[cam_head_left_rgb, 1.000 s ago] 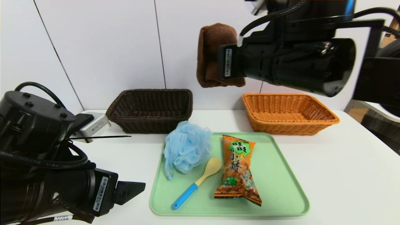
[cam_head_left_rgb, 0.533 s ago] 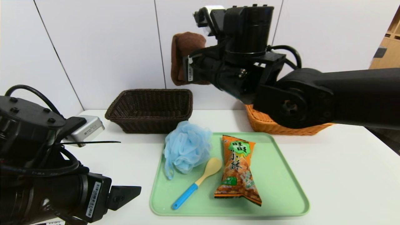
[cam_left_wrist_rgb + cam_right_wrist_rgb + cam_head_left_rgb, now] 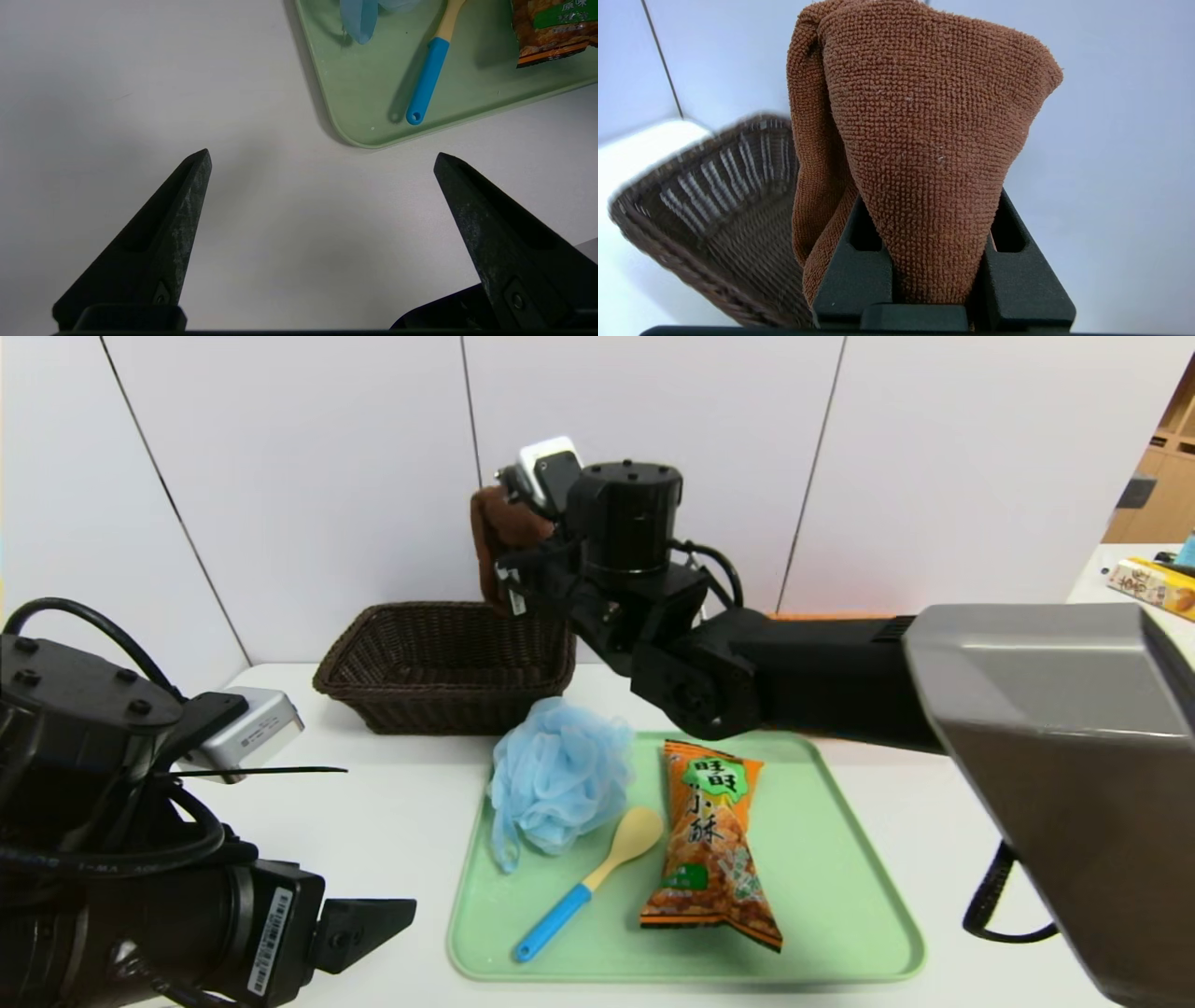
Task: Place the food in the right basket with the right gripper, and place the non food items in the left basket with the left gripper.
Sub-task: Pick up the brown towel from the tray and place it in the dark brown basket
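before me lies a white table [image 3: 1027, 821], and on it, near the middle, a pale green tray [image 3: 840, 896] with rounded corners and a low raised rim, its long side running left to right. behind the table stands a white panelled wall [image 3: 280, 476] with thin dark seams running up it. far off at the right edge, on a separate white surface, lies a yellow printed packet [image 3: 1153, 583], and behind it some light wooden shelving [image 3: 1153, 476].
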